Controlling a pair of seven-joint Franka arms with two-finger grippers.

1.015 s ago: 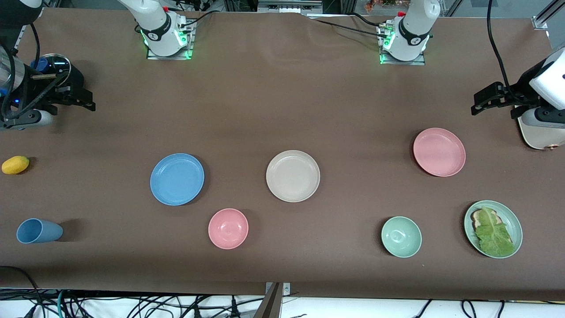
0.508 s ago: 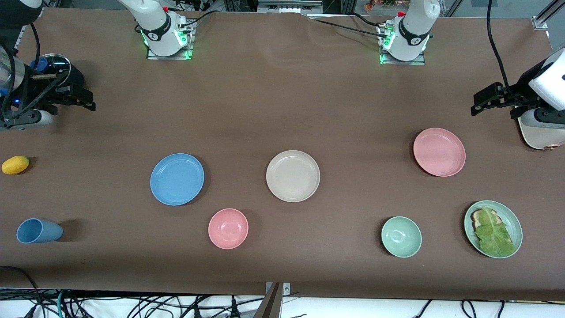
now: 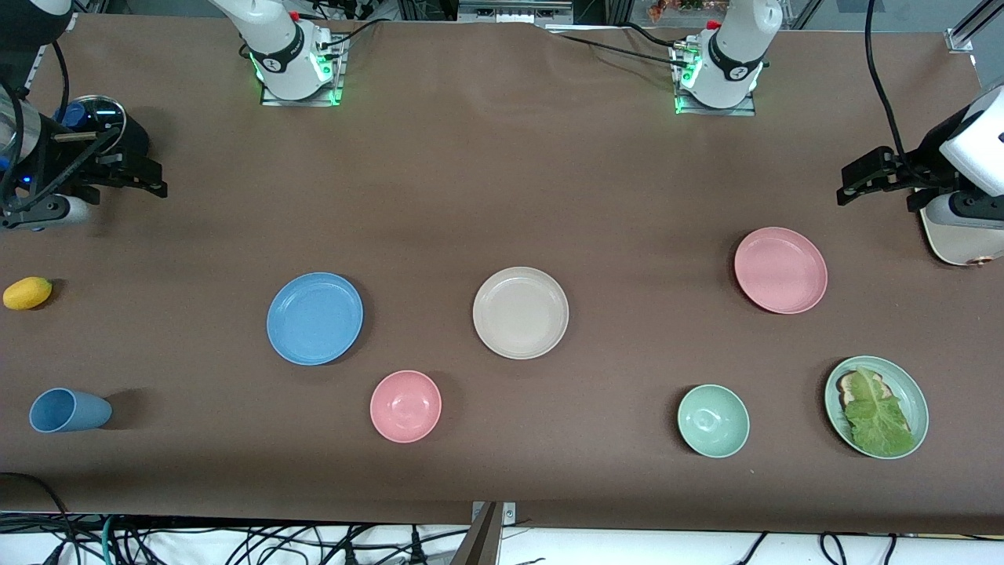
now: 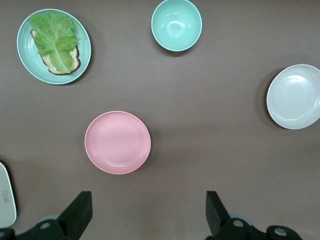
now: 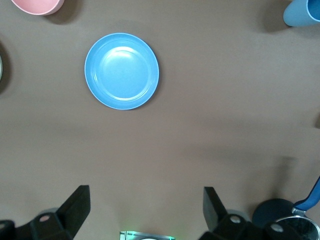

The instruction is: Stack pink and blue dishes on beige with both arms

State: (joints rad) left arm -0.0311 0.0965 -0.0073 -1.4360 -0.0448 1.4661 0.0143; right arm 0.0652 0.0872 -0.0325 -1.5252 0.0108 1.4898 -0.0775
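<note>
The sky-blue plate (image 3: 314, 318) (image 5: 121, 71) lies on the brown table toward the right arm's end. Beside it, mid-table, sits the beige plate (image 3: 520, 312) (image 4: 295, 96), with nothing on it. The pale pink plate (image 3: 780, 270) (image 4: 118, 142) rests toward the left arm's end. My right gripper (image 3: 157, 179) (image 5: 145, 212) hangs open and empty over bare table at the right arm's end, apart from the blue plate. My left gripper (image 3: 845, 183) (image 4: 147, 215) is open and empty over bare table, apart from the pink plate.
Nearer the front camera are a pink bowl (image 3: 405, 406), a mint bowl (image 3: 713, 420), a mint plate with lettuce (image 3: 876, 406) and a blue cup (image 3: 69, 410) on its side. A yellow fruit (image 3: 27, 293) and a white object (image 3: 953, 239) sit at the table's ends.
The right gripper has barely moved. The plates and the left gripper have not moved.
</note>
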